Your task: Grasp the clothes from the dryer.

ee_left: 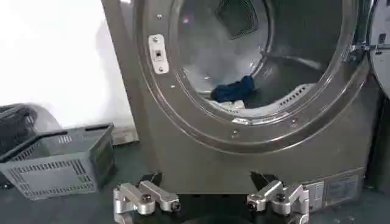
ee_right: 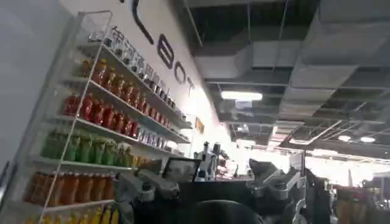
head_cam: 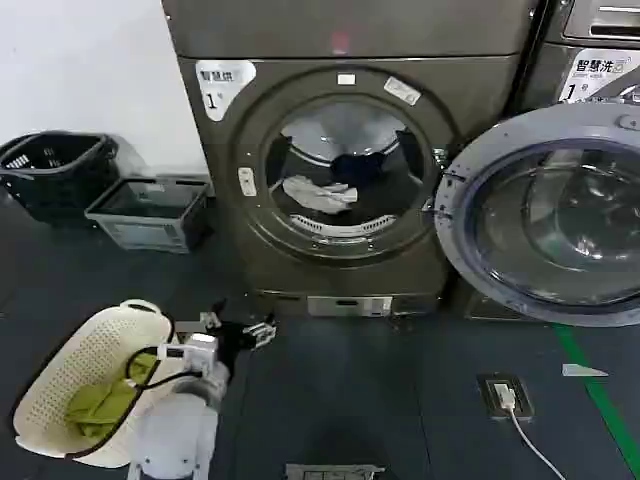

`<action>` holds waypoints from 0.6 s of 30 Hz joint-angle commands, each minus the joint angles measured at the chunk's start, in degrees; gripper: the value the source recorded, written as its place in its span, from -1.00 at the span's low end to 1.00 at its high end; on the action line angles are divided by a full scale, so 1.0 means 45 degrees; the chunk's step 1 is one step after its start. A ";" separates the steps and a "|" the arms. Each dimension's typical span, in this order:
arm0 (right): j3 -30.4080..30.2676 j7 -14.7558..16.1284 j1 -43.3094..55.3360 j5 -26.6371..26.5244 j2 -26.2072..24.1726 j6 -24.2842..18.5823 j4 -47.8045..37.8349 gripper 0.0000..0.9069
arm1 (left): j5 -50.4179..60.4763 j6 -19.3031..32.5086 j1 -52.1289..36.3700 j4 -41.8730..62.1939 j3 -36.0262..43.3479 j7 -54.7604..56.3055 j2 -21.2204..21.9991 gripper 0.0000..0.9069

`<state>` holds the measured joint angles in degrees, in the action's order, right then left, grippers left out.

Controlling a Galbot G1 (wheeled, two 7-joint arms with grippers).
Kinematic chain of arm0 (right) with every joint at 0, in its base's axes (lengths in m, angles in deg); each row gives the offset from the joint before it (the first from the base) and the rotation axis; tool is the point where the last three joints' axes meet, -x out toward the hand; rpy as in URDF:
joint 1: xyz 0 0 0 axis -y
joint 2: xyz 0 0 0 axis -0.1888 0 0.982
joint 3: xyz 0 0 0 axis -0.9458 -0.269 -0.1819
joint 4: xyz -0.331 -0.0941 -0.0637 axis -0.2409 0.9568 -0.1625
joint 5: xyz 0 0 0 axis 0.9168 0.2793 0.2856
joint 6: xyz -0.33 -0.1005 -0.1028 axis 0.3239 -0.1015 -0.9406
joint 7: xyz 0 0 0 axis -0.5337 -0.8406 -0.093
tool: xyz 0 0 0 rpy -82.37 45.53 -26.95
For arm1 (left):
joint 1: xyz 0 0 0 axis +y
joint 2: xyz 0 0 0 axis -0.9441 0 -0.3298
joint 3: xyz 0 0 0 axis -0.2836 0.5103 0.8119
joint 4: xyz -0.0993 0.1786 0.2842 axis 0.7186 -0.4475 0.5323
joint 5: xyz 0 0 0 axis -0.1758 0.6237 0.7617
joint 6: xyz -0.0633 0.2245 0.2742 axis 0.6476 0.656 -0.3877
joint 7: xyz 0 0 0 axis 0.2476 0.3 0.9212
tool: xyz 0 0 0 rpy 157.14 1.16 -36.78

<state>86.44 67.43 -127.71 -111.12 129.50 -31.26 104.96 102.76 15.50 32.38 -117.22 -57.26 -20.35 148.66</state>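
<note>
The dryer (head_cam: 345,150) stands ahead, with a white "1" sticker and a red light; its round door (head_cam: 545,215) is swung open to the right. In the drum lie the clothes: a whitish-grey piece (head_cam: 318,193) at the front and a dark navy piece (head_cam: 355,165) behind it. The left wrist view shows the navy piece (ee_left: 234,90) past the drum rim (ee_left: 244,122). My left gripper (head_cam: 243,328) (ee_left: 212,206) hovers low before the dryer's base, open and empty, well short of the drum. The right gripper (ee_right: 207,189) is open, pointing away at drink shelves.
A white basket (head_cam: 60,370) holding a yellow-green cloth (head_cam: 100,405) sits at my left by the arm. A black basket (head_cam: 55,170) and a grey crate (head_cam: 150,210) (ee_left: 61,161) stand left of the dryer. A second machine (head_cam: 590,60) is right; a floor socket with cable (head_cam: 505,395) lies ahead.
</note>
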 commanded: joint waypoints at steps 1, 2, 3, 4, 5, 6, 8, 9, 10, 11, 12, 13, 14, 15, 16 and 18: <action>-0.0021 -0.0112 0.0004 -0.0231 0.0012 -0.0343 0.0000 1.00 | -0.0082 -0.0623 0.0041 -0.0044 -0.0007 0.0020 -0.0007 1.00; -0.0052 -0.0138 -0.0006 -0.0243 0.0009 -0.0487 -0.0034 1.00 | -0.0085 -0.0623 0.0060 -0.0060 -0.0009 0.0020 -0.0009 1.00; -0.0157 -0.0271 0.0009 -0.0267 -0.0029 -0.0942 -0.0193 1.00 | -0.0086 -0.0623 0.0087 -0.0074 -0.0016 0.0019 -0.0008 1.00; -0.0148 -0.0168 0.0003 -0.0253 -0.0022 -0.0956 -0.0266 1.00 | -0.0106 -0.0623 0.0114 -0.0088 -0.0021 0.0021 -0.0016 1.00; -0.0131 -0.0162 -0.0050 -0.0230 -0.0006 -0.0885 -0.0252 1.00 | -0.0102 -0.0623 0.0130 -0.0092 -0.0020 0.0020 -0.0019 1.00; -0.0096 -0.0193 -0.0045 -0.0263 -0.0002 -0.0886 -0.0229 1.00 | -0.0077 -0.0623 0.0157 -0.0099 -0.0009 0.0018 -0.0014 1.00; -0.0045 -0.0187 -0.0041 -0.0294 0.0001 -0.0957 -0.0231 1.00 | -0.0047 -0.0623 0.0215 -0.0125 0.0000 0.0013 -0.0015 1.00; -0.0051 -0.0225 -0.0049 -0.0358 -0.0003 -0.0958 -0.0239 1.00 | -0.0048 -0.0623 0.0230 -0.0145 0.0005 0.0014 -0.0015 1.00; -0.0058 -0.0281 -0.0059 -0.0384 -0.0010 -0.0911 -0.0255 1.00 | -0.0053 -0.0623 0.0248 -0.0158 0.0004 0.0013 -0.0016 1.00; -0.0071 -0.0352 -0.0069 -0.0463 -0.0008 -0.0878 -0.0257 1.00 | -0.0062 -0.0623 0.0260 -0.0172 -0.0003 0.0016 -0.0009 1.00; -0.0077 -0.0370 -0.0073 -0.0478 0.0000 -0.0852 -0.0259 1.00 | -0.0062 -0.0623 0.0265 -0.0178 -0.0010 0.0022 0.0001 1.00; -0.0078 -0.0406 -0.0066 -0.0483 0.0002 -0.0837 -0.0260 1.00 | -0.0074 -0.0623 0.0268 -0.0187 -0.0013 0.0024 -0.0002 1.00; -0.0085 -0.0468 -0.0038 -0.0512 -0.0004 -0.0800 -0.0257 1.00 | -0.0097 -0.0623 0.0268 -0.0189 -0.0018 0.0037 -0.0003 1.00; -0.0086 -0.0497 -0.0024 -0.0526 -0.0005 -0.0762 -0.0258 1.00 | -0.0107 -0.0623 0.0270 -0.0196 -0.0030 0.0043 -0.0003 1.00; -0.0092 -0.0520 -0.0014 -0.0543 -0.0004 -0.0729 -0.0259 1.00 | -0.0133 -0.0623 0.0268 -0.0198 -0.0038 0.0065 -0.0007 1.00; -0.0115 -0.0541 -0.0005 -0.0563 0.0008 -0.0720 -0.0264 1.00 | -0.0219 -0.0623 0.0263 -0.0216 -0.0075 0.0086 -0.0013 1.00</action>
<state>85.98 65.18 -127.61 -113.40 129.49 -33.86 103.86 101.88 15.50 33.53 -118.24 -57.64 -19.92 148.62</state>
